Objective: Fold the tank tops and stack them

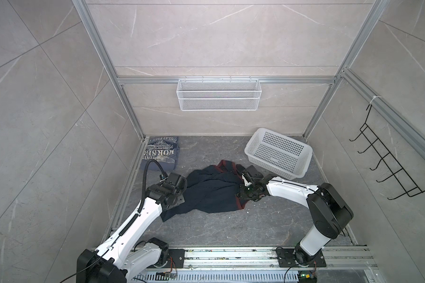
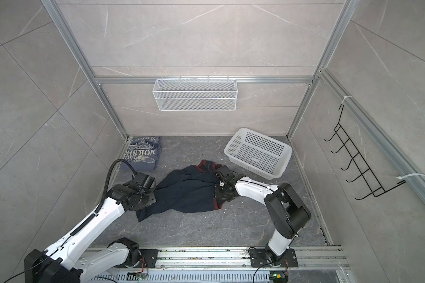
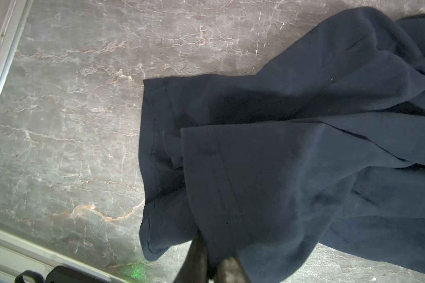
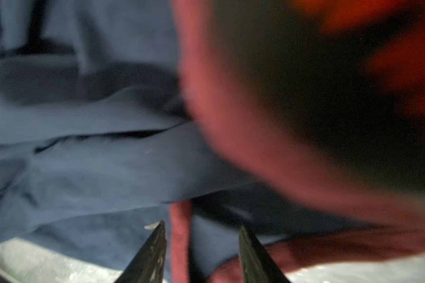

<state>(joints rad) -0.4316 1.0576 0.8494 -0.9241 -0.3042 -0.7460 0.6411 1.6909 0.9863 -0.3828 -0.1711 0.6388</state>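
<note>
Left pincer (image 3: 214, 264) clenched on the navy top (image 1: 214, 193); right pincer (image 4: 203, 235) gaping astride its maroon trim (image 4: 179, 235). Two tops, one basket (image 1: 272, 165): navy top just beside it, blue top (image 1: 161, 153) folded, well apart.

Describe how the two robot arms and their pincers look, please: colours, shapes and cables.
Both arms have white tubular links and bulky black joints. The left arm carries a black ribbed cable hose looping near its wrist; the right arm has a thin black cable along its forearm. The left pincer and right pincer have black fingers tapering to narrow tips.
</note>
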